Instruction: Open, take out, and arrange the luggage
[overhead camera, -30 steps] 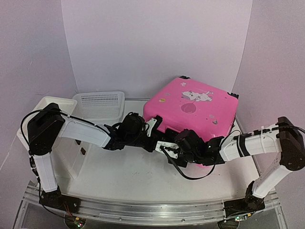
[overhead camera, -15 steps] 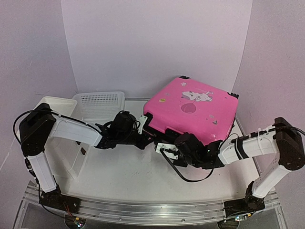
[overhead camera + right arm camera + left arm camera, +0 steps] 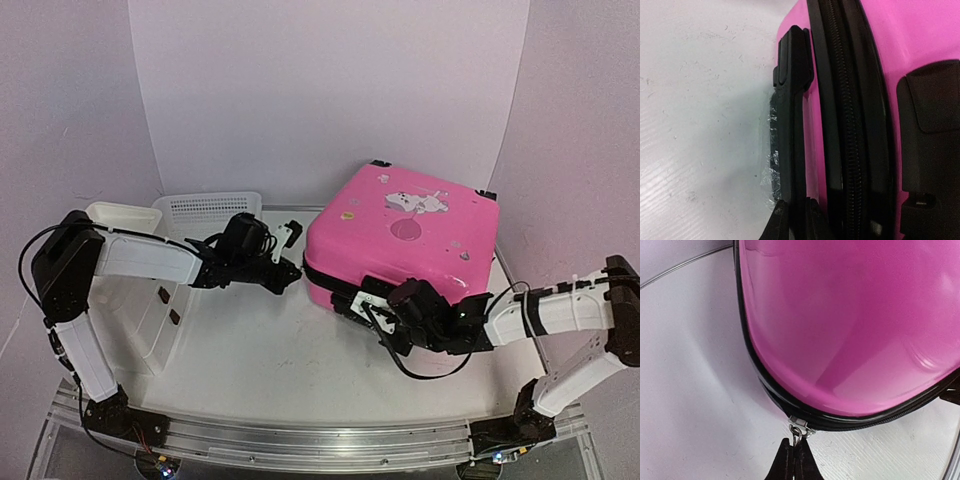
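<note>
Now, your left gripper (image 3: 794, 463) has its jaws pressed together on the zipper pull (image 3: 797, 429) at the rounded left corner of the luggage (image 3: 405, 235). The luggage lies flat at the back right of the table (image 3: 260, 350), its far corners near the wall. Your right gripper (image 3: 795, 225) has its jaws snug on either side of the black handle (image 3: 792, 100) on the near edge. Bare table lies open in front. The white mesh basket (image 3: 210, 215) and drawer unit (image 3: 125, 215) hem in the left arm. A second ago both wrists crowded the near edge and the right jaws stood wider. The left has since drawn out to the corner.
</note>
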Robot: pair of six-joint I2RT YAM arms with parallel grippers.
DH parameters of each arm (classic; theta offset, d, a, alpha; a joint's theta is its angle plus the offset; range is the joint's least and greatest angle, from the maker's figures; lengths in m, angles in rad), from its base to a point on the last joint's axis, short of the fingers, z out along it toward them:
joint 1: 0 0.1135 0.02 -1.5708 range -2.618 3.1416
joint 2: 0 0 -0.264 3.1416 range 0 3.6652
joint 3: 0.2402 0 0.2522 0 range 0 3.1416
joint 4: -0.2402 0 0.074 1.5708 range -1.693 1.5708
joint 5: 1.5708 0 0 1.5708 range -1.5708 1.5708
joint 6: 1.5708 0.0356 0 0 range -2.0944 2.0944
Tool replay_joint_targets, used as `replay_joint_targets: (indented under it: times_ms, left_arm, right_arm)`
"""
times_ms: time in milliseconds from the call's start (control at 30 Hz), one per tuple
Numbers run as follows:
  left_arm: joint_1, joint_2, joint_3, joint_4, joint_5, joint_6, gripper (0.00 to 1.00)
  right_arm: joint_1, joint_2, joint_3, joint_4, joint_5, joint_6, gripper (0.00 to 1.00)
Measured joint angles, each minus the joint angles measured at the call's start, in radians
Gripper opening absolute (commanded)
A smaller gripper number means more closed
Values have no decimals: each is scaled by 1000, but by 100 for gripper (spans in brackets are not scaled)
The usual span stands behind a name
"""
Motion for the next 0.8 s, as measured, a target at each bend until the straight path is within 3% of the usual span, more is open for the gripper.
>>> replay_joint_targets:
  times_ms: [100, 167, 333, 400, 433, 467, 600, 800]
  left_arm:
    - [6, 26, 53, -53, 8, 31, 0]
    - [13, 61, 100, -80, 18, 56, 0]
    - [52, 138, 209, -128, 56, 84, 0]
    - [72, 154, 236, -135, 90, 75, 0]
    - [76, 157, 241, -136, 98, 72, 0]
    - [72, 157, 243, -137, 105, 68, 0]
    - [34, 157, 243, -150, 77, 39, 0]
    - [-48, 149, 240, -167, 49, -34, 0]
  right_arm:
    - [-9, -67, -22, -66, -15, 51, 10]
    - [-16, -104, -28, -114, -18, 86, 18]
    - [-29, -269, -38, -332, -14, 228, 53]
    - [-36, -313, -23, -413, -35, 306, 71]
    - [-43, -327, -5, -462, -61, 352, 91]
    - [-47, -332, 21, -510, -95, 399, 97]
    - [-51, -330, 174, -729, -204, 597, 98]
    - [-60, -324, 518, -994, -164, 768, 98]
